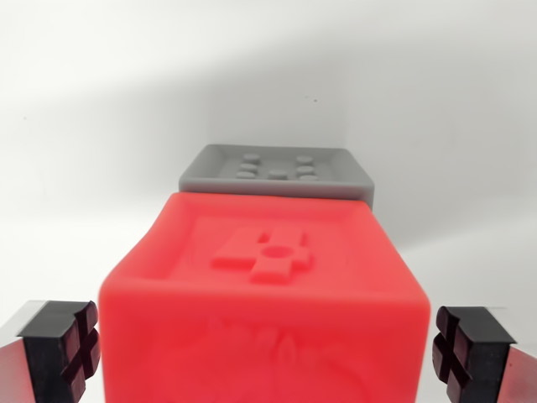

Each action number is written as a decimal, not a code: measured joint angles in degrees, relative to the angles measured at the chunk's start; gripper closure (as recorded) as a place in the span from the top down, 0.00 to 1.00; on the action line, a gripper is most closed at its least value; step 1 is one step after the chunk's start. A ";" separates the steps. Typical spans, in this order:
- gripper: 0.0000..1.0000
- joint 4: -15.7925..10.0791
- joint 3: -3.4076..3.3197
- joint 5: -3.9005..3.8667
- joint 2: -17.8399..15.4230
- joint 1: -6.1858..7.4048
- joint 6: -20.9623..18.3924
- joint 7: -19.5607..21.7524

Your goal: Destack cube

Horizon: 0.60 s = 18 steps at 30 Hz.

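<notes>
- Nearest, at the bottom corners of the wrist view: two black rubber fingertips (65, 346) of the gripper (264, 353), each pad cut with a raised cross pattern, mounted on metal-coloured finger bodies.
- Jaws spread wide, one pad at the wrist view's left edge and one at its right, holding nothing.
- Between the pads, filling the lower centre: a red cube (260, 294), glossy, with rounded edges.
- Small gaps visible on both sides between pads and cube walls; no contact seen.
- On the red cube's top face: a shallow recessed square with a raised plus-shaped emblem and a small round hole at its centre.
- Just behind the red cube and partly hidden by it: a grey cube (277, 172), only its top and a thin strip of front wall showing.
- On the grey cube's top: a raised rim around seven small round studs.
- Whether the grey cube touches the red one, or sits lower or level with it, cannot be told from this angle.
- Farthest: a plain white surface (101, 101), with a soft grey shadow spreading behind and around the cubes.
</notes>
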 joint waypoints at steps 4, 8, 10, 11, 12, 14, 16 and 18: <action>1.00 0.05 -0.03 0.00 0.35 0.02 0.31 0.00; 0.00 0.09 -0.04 0.00 0.50 0.03 0.45 0.00; 0.00 0.10 -0.05 0.00 0.50 0.03 0.46 0.00; 0.00 0.11 -0.05 0.00 0.50 0.03 0.46 0.00; 0.00 0.11 -0.05 0.00 0.50 0.03 0.46 0.00; 0.00 0.12 -0.05 0.00 0.50 0.03 0.46 0.00; 0.00 0.12 -0.05 0.00 0.50 0.03 0.46 0.00; 0.00 0.12 -0.05 0.00 0.50 0.04 0.46 0.00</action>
